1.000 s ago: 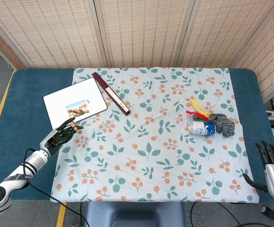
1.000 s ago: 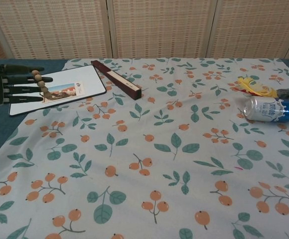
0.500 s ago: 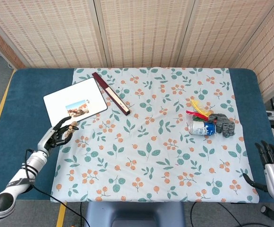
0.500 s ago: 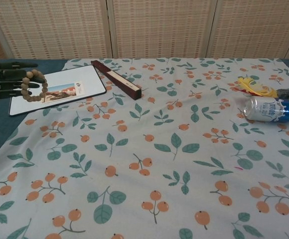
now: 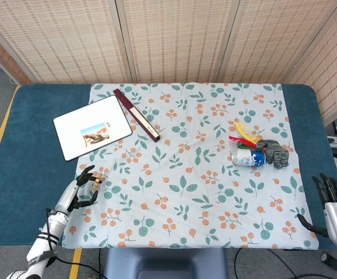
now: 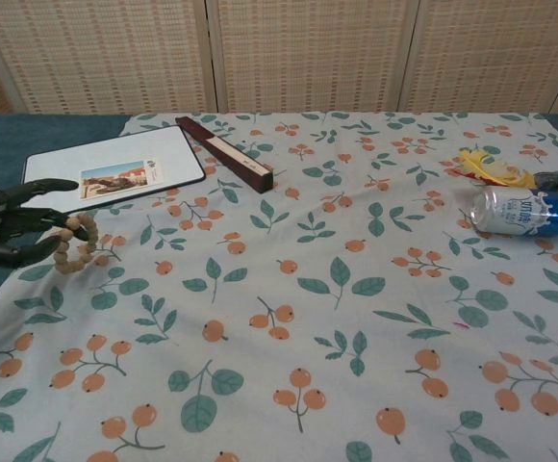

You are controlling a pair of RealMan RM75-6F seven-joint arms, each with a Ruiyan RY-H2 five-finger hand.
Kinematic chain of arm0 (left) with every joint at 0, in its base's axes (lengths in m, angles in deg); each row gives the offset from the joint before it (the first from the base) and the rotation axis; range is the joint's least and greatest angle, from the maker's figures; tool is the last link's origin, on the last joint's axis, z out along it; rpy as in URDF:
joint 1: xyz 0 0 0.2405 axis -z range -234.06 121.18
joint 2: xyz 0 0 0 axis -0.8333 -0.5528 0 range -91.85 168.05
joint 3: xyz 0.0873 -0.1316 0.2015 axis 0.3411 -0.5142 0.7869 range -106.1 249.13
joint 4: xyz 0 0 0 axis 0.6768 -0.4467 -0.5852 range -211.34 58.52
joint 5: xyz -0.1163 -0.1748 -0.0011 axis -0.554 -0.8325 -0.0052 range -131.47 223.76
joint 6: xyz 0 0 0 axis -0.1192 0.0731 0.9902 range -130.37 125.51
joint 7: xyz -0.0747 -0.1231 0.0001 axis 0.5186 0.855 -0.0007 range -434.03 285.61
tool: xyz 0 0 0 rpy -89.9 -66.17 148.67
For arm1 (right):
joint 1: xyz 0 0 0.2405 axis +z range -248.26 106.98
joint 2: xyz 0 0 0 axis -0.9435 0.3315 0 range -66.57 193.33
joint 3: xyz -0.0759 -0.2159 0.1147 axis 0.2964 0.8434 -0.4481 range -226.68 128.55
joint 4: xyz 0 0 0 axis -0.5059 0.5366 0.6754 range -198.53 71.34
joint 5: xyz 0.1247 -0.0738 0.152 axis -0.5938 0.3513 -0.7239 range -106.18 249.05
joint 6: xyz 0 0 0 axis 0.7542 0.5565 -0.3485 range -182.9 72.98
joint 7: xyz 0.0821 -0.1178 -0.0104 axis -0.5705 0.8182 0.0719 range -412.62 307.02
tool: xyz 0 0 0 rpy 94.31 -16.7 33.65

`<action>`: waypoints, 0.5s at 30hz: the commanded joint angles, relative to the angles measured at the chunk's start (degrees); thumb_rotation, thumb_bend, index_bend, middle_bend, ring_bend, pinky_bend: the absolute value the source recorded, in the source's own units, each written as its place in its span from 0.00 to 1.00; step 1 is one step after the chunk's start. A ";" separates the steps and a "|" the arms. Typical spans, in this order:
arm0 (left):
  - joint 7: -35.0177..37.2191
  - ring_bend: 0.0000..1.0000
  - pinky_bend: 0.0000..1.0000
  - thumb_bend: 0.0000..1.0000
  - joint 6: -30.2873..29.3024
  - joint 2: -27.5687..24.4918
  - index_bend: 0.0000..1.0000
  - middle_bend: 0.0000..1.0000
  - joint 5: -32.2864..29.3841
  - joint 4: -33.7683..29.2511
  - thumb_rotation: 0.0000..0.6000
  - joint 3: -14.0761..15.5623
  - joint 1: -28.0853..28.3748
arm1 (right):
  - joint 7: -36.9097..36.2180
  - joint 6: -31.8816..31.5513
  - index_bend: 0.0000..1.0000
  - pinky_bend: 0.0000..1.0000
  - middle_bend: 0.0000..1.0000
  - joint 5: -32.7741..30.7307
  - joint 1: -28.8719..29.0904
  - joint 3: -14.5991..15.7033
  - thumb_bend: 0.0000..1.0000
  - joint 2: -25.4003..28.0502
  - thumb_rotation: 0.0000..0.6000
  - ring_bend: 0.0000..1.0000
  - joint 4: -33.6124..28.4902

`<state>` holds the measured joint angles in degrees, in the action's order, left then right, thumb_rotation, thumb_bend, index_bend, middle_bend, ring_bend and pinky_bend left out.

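Note:
My left hand (image 5: 80, 190) (image 6: 10, 223) hovers over the left edge of the floral cloth (image 5: 192, 174) and holds a loop of wooden beads (image 6: 74, 243) (image 5: 97, 179) that hangs from its fingertips. The white tablet (image 5: 92, 127) (image 6: 115, 173) lies behind it, apart from the hand. My right hand (image 5: 334, 206) is off the front right corner of the table with its fingers spread and nothing in it; the chest view does not show it.
A dark red long box (image 5: 136, 114) (image 6: 225, 153) lies beside the tablet. At the right lie a blue and white can (image 5: 250, 157) (image 6: 520, 211), a grey glove (image 5: 273, 151) and red and yellow items (image 5: 243, 133) (image 6: 495, 167). The blue table (image 5: 35, 174) borders the cloth.
My left hand has drawn back toward the front of the table and lower, carrying the beads away from the tablet. The right hand has stayed still.

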<state>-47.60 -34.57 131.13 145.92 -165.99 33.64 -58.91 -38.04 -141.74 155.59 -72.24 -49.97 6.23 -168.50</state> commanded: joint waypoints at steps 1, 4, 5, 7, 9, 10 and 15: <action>12.63 0.11 0.00 0.51 -18.59 -1.00 0.03 0.32 13.41 11.14 1.00 15.70 4.55 | -0.22 -0.10 0.00 0.00 0.00 0.19 -0.08 0.06 0.15 0.15 0.69 0.00 0.00; 11.95 0.06 0.00 0.52 -22.54 -2.19 0.00 0.23 15.62 13.41 1.00 20.92 6.50 | -0.35 -0.23 0.00 0.00 0.00 0.45 -0.14 0.13 0.15 0.22 0.69 0.00 -0.05; 11.27 0.04 0.00 0.52 -23.40 -2.78 0.00 0.19 15.91 13.55 1.00 22.75 7.05 | -0.33 -0.29 0.00 0.00 0.00 0.57 -0.17 0.16 0.15 0.22 0.69 0.00 -0.08; 9.20 0.00 0.00 0.48 -24.27 -3.55 0.00 0.06 15.98 13.70 1.00 24.95 7.75 | -0.28 -0.32 0.00 0.00 0.00 0.73 -0.20 0.25 0.15 0.24 0.69 0.00 -0.14; 6.26 0.00 0.00 0.45 -24.59 -4.33 0.00 0.01 15.26 13.52 1.00 26.84 8.42 | -0.16 -0.36 0.00 0.00 0.00 0.91 -0.27 0.37 0.15 0.27 0.69 0.00 -0.25; 4.84 0.00 0.00 0.44 -24.49 -4.67 0.00 0.00 14.77 13.36 1.00 27.44 8.72 | -0.10 -0.40 0.00 0.00 0.00 0.98 -0.29 0.40 0.15 0.26 0.69 0.00 -0.29; -1.57 0.00 0.00 0.43 -26.38 -5.87 0.00 0.00 11.66 11.82 1.00 30.20 9.29 | 0.22 -0.67 0.00 0.00 0.00 1.34 -0.46 0.54 0.15 0.25 0.69 0.00 -0.57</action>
<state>-46.93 -59.47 126.27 159.03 -153.54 62.23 -50.34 -37.83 -142.42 156.94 -72.71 -49.43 6.49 -169.07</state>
